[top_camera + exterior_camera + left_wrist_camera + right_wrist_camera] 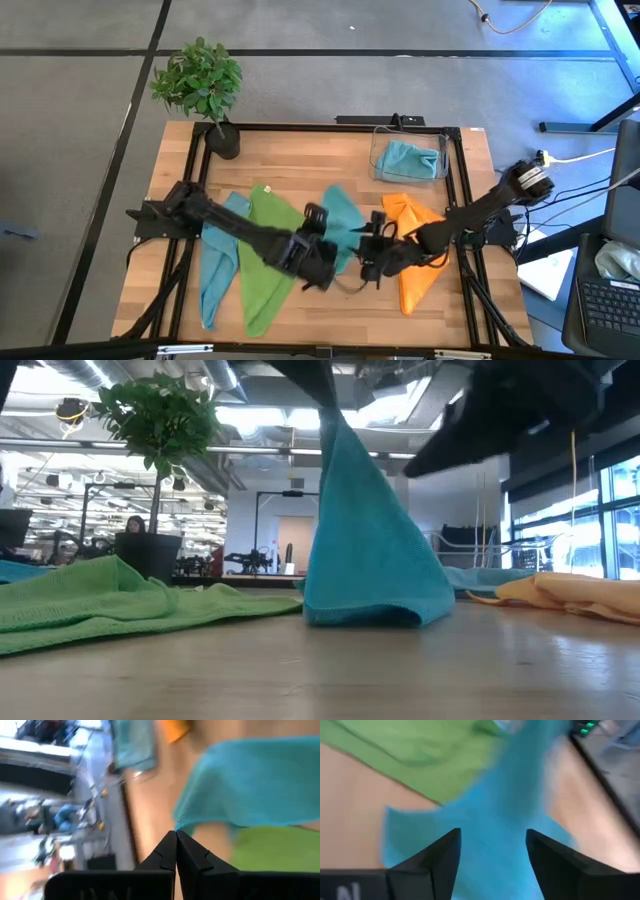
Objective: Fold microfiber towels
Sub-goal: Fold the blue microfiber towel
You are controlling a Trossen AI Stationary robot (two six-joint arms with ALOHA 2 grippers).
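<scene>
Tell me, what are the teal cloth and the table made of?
The teal cloth looks like soft, matte fabric with a fine nubby nap, probably microfiber: it drapes in a limp cone and folds at the bottom. The table top looks like pale wood with a smooth finish, judging by its plank lines and grain.

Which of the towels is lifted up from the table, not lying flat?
The teal towel, at the table's middle: it hangs as a cone, only its lower edge on the wood. The green and orange ones lie flat.
</scene>
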